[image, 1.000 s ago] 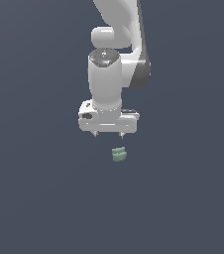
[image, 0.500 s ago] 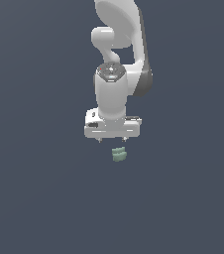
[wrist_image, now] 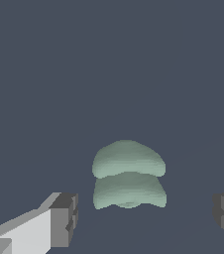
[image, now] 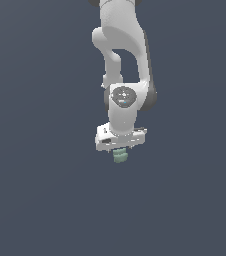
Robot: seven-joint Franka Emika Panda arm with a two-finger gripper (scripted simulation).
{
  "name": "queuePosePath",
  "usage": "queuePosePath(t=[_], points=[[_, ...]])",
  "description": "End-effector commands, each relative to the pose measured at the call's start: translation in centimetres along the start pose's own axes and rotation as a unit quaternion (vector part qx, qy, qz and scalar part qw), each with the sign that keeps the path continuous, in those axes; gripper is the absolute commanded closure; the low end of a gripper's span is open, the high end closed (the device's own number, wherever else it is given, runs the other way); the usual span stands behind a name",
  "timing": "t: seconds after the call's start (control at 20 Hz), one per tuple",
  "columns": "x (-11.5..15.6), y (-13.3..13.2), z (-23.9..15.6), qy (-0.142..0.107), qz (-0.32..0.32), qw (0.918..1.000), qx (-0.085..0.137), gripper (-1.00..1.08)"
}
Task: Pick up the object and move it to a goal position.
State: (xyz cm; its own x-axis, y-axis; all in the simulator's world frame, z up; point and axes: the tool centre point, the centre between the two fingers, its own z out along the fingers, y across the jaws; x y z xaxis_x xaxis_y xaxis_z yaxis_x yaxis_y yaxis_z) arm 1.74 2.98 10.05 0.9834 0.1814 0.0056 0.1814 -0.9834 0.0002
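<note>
Background: a uniform dark slate-grey ground fills both views, with no table edge, wall or goal marker to be seen.

Exterior view: the white arm (image: 121, 60) descends from the top centre of the frame, and its gripper (image: 119, 150) hangs just below centre, directly over the object (image: 120, 156), a small pale green lump that protrudes beneath the hand. The fingertips themselves are too small to resolve here. Whether the object rests on the ground or is already clear of it cannot be told, since the ground gives no shadow or edge.

Wrist view: the object (wrist_image: 129, 179) appears as two stacked, rounded green lobes between the two dark finger pads (wrist_image: 64, 220). The jaws stand wide, each pad well apart from the lump, with grey ground visible on both sides.

Progress, as a judgement: the approach looks incomplete and the gripper is aligned above the object; descending further, closing, lifting and carrying to the goal all remain. No obstacle or border appears in either view, so free room for movement seems ample on every side
</note>
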Motion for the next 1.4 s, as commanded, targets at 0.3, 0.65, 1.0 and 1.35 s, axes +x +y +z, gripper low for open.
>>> queuePosePath(t=[0.3,0.65,1.0,1.35], points=[[0.0,-0.4,1.1,-0.003,-0.013,0.9999,0.000,-0.92],[-0.1,-0.5,4.1,-0.003,-0.014,0.9999,0.000,-0.92],[0.0,-0.5,6.1,-0.003,-0.015,0.9999,0.000,-0.92],[0.0,-0.5,6.1,-0.003,-0.015,0.9999,0.000,1.08]])
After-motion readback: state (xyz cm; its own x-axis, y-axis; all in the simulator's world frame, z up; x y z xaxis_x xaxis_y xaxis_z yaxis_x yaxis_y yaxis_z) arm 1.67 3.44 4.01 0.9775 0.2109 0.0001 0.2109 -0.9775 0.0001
